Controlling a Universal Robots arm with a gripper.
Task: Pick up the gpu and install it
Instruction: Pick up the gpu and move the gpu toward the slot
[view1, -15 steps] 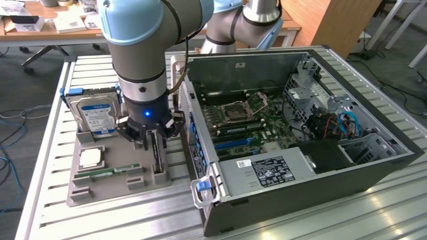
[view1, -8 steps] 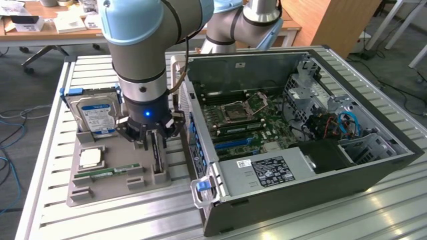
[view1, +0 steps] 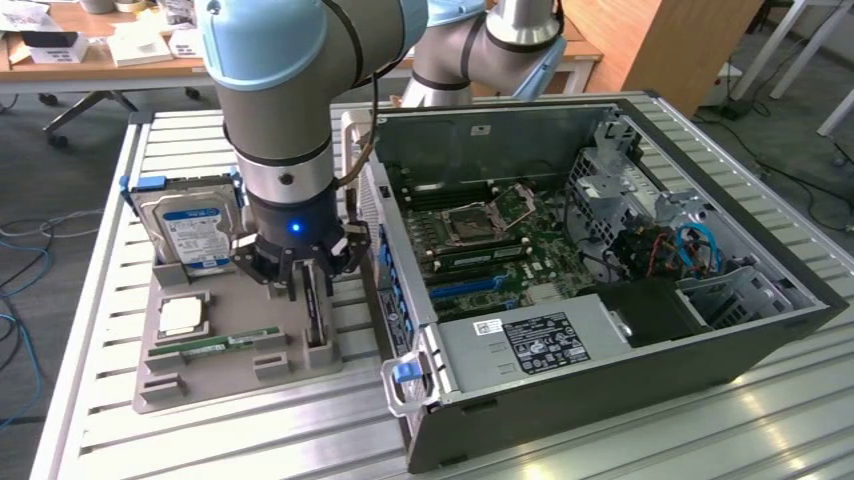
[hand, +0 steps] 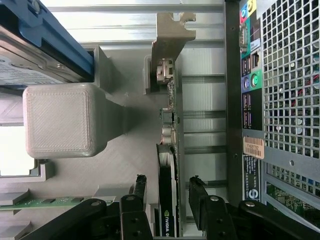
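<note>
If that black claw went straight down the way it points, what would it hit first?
Probably the thin dark card with the silvery bracket, standing on edge in the grey plastic tray: the open gripper straddles it.

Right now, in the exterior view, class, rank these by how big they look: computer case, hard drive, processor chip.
1. computer case
2. hard drive
3. processor chip
No two look alike in size, so the order is plain.

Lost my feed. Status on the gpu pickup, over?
Gripper open, fingers straddling gpu. It stands on edge in grey holder, not gripped. Computer case close alongside.
</note>
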